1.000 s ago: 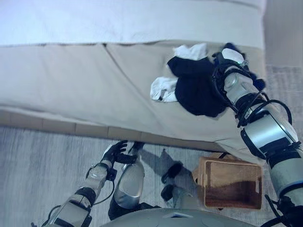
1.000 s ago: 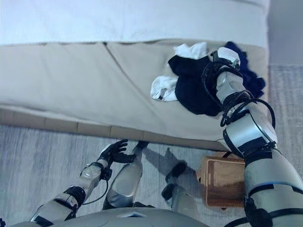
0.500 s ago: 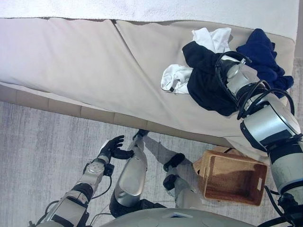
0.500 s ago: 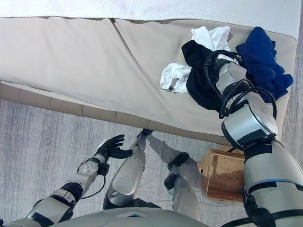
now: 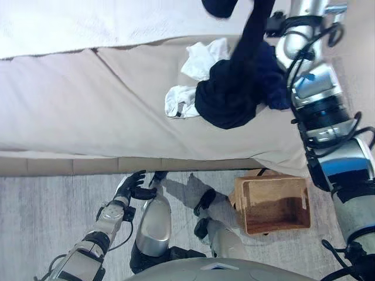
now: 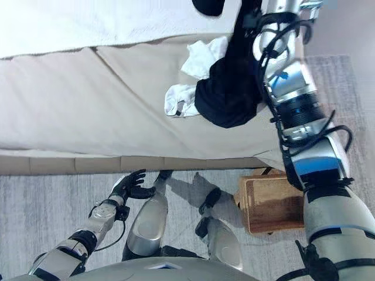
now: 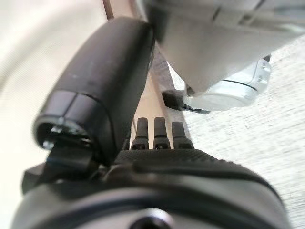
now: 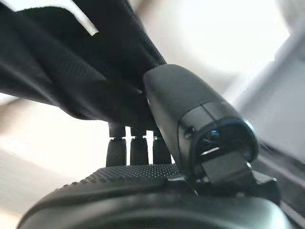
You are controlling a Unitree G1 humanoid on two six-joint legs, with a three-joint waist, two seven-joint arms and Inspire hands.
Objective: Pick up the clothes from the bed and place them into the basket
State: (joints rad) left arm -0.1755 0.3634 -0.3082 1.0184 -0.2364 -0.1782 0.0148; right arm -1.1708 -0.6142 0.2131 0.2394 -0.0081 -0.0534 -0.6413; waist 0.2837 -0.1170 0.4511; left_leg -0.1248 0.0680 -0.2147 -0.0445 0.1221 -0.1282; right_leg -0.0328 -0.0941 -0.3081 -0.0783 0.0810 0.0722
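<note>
Black garment (image 5: 234,88) hangs pinched in the right hand (image 8: 167,114), upper right; wicker basket (image 5: 272,205) empty, white clothes (image 5: 187,82) remain; left hand (image 5: 132,186) relaxed.

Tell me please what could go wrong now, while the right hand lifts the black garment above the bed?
1. The black garment, pinched in the right hand, hangs long and its lower end lies on the white cloth and the navy garment; it may drag them along.
2. The wicker basket stands on the floor beside the bed, so the trailing end may land outside its rim.
3. The grip may slip.
</note>
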